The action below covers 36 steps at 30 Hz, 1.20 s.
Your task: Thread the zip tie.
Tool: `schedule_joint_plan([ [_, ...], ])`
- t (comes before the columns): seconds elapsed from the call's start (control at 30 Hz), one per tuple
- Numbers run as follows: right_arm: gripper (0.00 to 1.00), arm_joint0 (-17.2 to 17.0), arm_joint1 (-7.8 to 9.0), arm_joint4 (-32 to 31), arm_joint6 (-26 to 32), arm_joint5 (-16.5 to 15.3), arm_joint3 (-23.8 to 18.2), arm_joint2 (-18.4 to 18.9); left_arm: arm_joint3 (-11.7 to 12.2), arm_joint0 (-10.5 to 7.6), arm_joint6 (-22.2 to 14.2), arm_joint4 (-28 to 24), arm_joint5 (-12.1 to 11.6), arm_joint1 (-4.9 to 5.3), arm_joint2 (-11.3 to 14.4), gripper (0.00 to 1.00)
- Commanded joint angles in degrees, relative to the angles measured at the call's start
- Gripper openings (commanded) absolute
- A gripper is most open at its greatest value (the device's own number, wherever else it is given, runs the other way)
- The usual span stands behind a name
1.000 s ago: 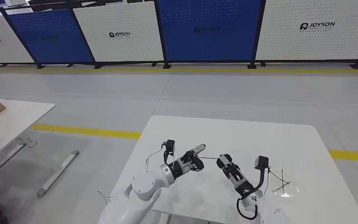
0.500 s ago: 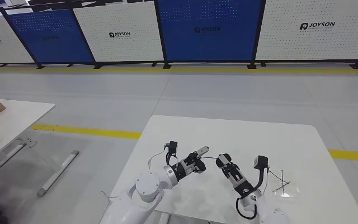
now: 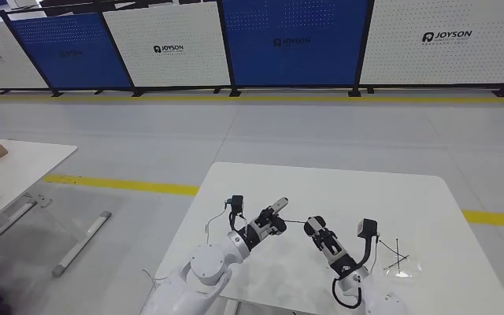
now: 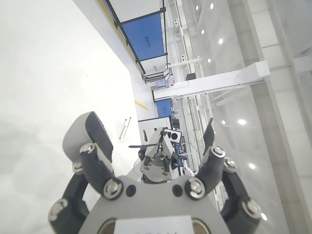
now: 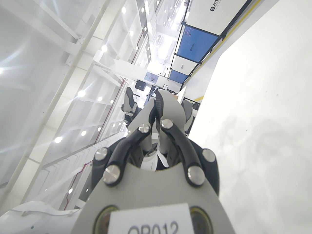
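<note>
A thin black zip tie [image 3: 295, 222] is held above the white table [image 3: 354, 189], its free end sticking out toward my left gripper [image 3: 276, 214]. My right gripper [image 3: 314, 227] is shut on the zip tie. In the left wrist view my left gripper [image 4: 153, 122] stands open, and beyond the gap the right gripper [image 4: 158, 142] holds the zip tie [image 4: 141, 145] with its tip pointing sideways. The left gripper's fingers do not touch the tie. In the right wrist view the right gripper [image 5: 156, 98] has its jaws pressed together.
Spare black zip ties [image 3: 398, 253] lie on the table at the right beside a clear plastic bag [image 3: 403, 271]. They appear again as loose ties [image 4: 125, 127] in the left wrist view. The table's far edge borders open floor.
My left gripper moved toward the right gripper, then drew back a little to the left. The right gripper and the zip tie stayed in place.
</note>
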Motion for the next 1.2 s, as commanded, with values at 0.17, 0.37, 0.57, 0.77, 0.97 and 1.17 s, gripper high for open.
schedule_joint_plan([
  [0.17, 0.0, 0.0, 0.0, 0.0, 0.0, 0.0, 0.0, 0.0, 0.5, -0.39, 1.17, 4.05, -0.49, -0.08, 1.26, 0.56],
  [0.37, 0.0, 0.0, 0.0, 0.0, 0.0, 0.0, 0.0, 0.0, -0.08, -0.12, -0.04, 4.35, -1.01, 0.07, 0.87, 0.25],
  [0.57, 0.0, 0.0, 0.0, 0.0, 0.0, 0.0, 0.0, 0.0, -0.2, 0.08, -1.2, 4.21, -1.72, 0.24, 0.11, 0.2],
  [0.77, 0.0, 0.0, 0.0, 0.0, 0.0, 0.0, 0.0, 0.0, -0.09, 0.48, -3.74, 5.94, -2.9, 0.53, 0.12, 0.36],
  [0.97, 0.0, 0.0, 0.0, 0.0, 0.0, 0.0, 0.0, 0.0, -0.46, 0.95, -6.28, 6.31, -3.74, 0.82, -0.1, 0.44],
  [1.17, 0.0, 0.0, 0.0, 0.0, 0.0, 0.0, 0.0, 0.0, -0.6, 1.85, -3.65, 6.57, -2.99, 0.9, -0.76, 0.48],
])
